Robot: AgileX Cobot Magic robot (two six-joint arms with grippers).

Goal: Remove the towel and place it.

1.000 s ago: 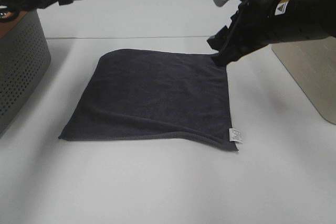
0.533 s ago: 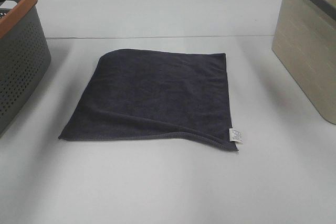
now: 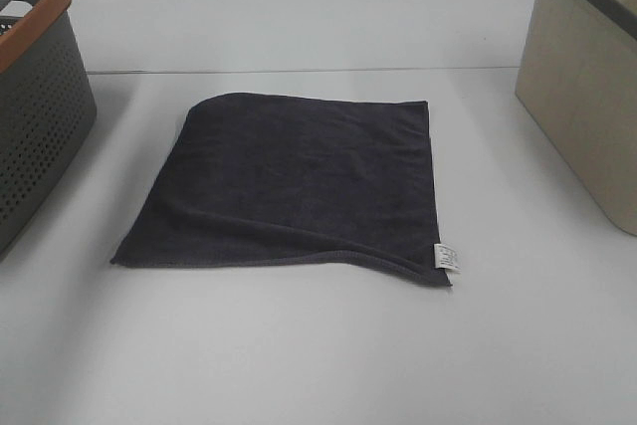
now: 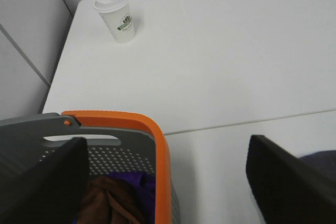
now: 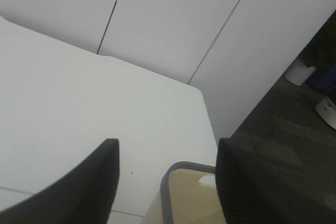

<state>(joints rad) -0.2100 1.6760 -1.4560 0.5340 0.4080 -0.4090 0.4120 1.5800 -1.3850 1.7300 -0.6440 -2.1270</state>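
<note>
Towel point(image 3: 299, 181) lies flat on the white table point(image 3: 318, 355), untouched by either claw.

The grey orange-rimmed basket point(image 3: 40, 97) stands left of the towel, the beige bin point(image 3: 582, 97) right; left gripper point(image 4: 168, 182) gapes wide and right gripper point(image 5: 165, 182) is part open, both holding nothing.

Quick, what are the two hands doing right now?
Left hand: open, holding nothing.
Right hand: part open, holding nothing.

Bright, even overhead light; soft faint shadows; slight blur, no glare.
</note>
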